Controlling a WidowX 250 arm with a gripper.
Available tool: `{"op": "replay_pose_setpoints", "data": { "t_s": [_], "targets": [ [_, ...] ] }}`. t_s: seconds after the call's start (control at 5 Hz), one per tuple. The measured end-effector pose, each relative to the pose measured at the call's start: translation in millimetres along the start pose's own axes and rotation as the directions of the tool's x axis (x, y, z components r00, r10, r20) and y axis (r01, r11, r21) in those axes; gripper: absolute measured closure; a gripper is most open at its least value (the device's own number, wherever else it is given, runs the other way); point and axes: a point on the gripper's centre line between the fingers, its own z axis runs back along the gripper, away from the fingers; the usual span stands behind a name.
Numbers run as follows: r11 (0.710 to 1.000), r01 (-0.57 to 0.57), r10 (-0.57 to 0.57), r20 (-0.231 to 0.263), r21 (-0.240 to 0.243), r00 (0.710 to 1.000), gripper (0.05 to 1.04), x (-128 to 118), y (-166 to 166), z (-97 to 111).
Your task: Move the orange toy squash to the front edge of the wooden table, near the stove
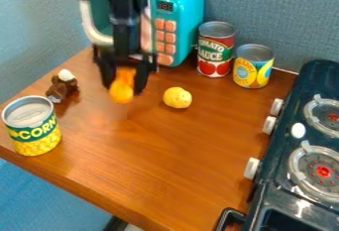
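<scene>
Working left to right from my station. At the left of the wooden tabletop (179,165), near its edge, a can (31,135) stands upright; the label pictures yellow kernels, and the grey top closes off any view inside. Just behind it, a little to the right, sits a small brown toy (61,87) with a white top.

Next, my gripper (123,82), hanging down over the rear part of the tabletop, in front of the toy microwave (181,7). Pincer state: clamped on an orange object (122,87) – one finger on each side of it, the rounded, yellower lower end poking out below. Blur hides its exact shape from me. The microwave is teal, with orange keys and a white-framed front; the arm crosses that front, so I cannot tell what, if anything, is inside.

Right of the gripper and near it, a yellow, lemon-like piece (177,97) rests on the wood, apart from the fingers. Behind it, to the right, two more upright cans: a red-and-green one (216,51) with tomatoes pictured, then a shorter yellow-and-blue one (253,67) just beside it. Grey tops on both; contents hidden.

Far right: a dark toy stove (277,188) – two burners with red centres in view, white knobs along the side facing the tabletop.
</scene>
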Motion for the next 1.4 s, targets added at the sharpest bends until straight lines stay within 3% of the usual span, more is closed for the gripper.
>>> {"op": "replay_pose_setpoints", "data": {
  "t_s": [0.2, 0.4, 0.8, 1.0, 1.4],
  "targets": [
    [0.995, 0.103, -0.103, 0.016, 0.012, 0.995, 0.261, -25, -24, 8],
    [0.966, 0.254, -0.253, -0.026, 0.040, 0.967, 0.262, -66, -60, 0],
    [0.896, 0.439, -0.433, -0.087, 0.071, 0.897, 0.261, -119, -98, -22],
    [0.890, 0.451, -0.445, -0.092, 0.064, 0.891, 0.261, -124, -104, -24],
    [0.899, 0.439, -0.432, -0.146, 0.016, 0.890, 0.261, -125, -114, -46]
  ]
}}
